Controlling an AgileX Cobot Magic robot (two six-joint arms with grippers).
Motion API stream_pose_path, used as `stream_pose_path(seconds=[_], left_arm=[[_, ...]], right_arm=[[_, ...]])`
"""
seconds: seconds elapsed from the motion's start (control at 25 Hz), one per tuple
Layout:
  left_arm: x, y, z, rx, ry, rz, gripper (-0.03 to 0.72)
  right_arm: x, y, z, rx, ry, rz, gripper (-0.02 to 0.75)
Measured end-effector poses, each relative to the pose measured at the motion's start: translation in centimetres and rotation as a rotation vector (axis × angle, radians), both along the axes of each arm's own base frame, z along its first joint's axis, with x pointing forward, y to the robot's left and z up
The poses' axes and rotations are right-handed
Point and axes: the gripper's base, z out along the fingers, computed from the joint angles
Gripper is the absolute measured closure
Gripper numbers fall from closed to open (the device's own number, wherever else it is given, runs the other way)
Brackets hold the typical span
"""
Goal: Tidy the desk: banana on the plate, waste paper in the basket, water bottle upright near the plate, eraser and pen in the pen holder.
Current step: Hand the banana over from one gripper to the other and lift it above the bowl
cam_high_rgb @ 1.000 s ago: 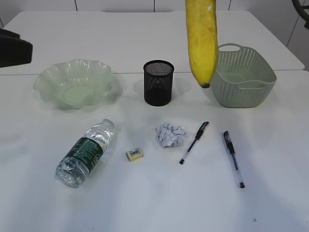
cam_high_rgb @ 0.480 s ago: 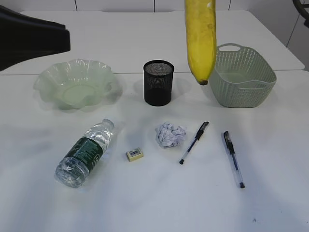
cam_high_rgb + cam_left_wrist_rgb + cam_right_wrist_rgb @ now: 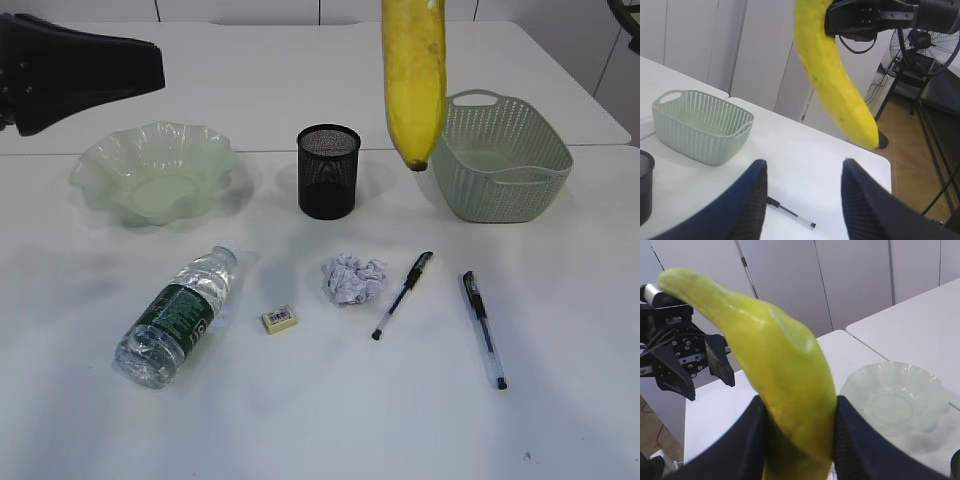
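1 banana (image 3: pixel 415 75) hangs at 12 o'clock, clenched mid-body by right gripper (image 3: pixel 795 440); left gripper (image 3: pixel 802 200) empty, jaws apart. Soft, smooth-skinned, bruises easily: probably wants a light squeeze.

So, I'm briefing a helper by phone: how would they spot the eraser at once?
Start at the black mesh pen holder at the middle back of the white table. Come forward to the row of loose things: the eraser lies between the fallen bottle and the paper ball. It is the only small yellowish block.
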Motion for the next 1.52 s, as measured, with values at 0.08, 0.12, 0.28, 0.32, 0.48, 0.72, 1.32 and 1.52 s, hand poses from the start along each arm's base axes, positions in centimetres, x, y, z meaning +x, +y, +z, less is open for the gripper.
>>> stream_pose_path(seconds=[0.08, 0.12, 0.28, 0.32, 0.48, 0.72, 1.32, 1.52], left_arm=[[0.0, 0.0, 0.0, 0.000, 0.000, 0.000, 0.347], [0.0, 0.0, 0.0, 0.000, 0.000, 0.000, 0.347], [0.4, 0.2, -0.2, 0.021, 0.005, 0.043, 0.347], [0.4, 0.2, -0.2, 0.025, 0.008, 0.055, 0.347], [0.7, 0.3, -0.4, 0.026, 0.032, 0.082, 0.344], [0.7, 0.3, -0.3, -0.001, 0.086, 0.083, 0.277], [-1.3, -3.6, 0.0, -0.070, 0.176, -0.106, 0.264], [-1.6, -4.9, 0.1, -0.079, 0.187, -0.112, 0.263]], right_arm=[[0.0, 0.0, 0.0, 0.000, 0.000, 0.000, 0.477], [0.0, 0.0, 0.0, 0.001, -0.001, 0.000, 0.477], [-0.1, 0.3, 0.1, 0.003, -0.009, 0.011, 0.477], [-0.1, 0.5, 0.1, 0.002, -0.012, 0.018, 0.477], [-0.7, 2.4, 0.1, -0.005, -0.037, 0.081, 0.477], [-1.4, 4.1, 0.1, -0.008, -0.052, 0.140, 0.477], [-1.8, 5.3, 0.1, -0.011, -0.072, 0.175, 0.477], [-2.3, 6.3, 0.1, -0.010, -0.073, 0.206, 0.477]])
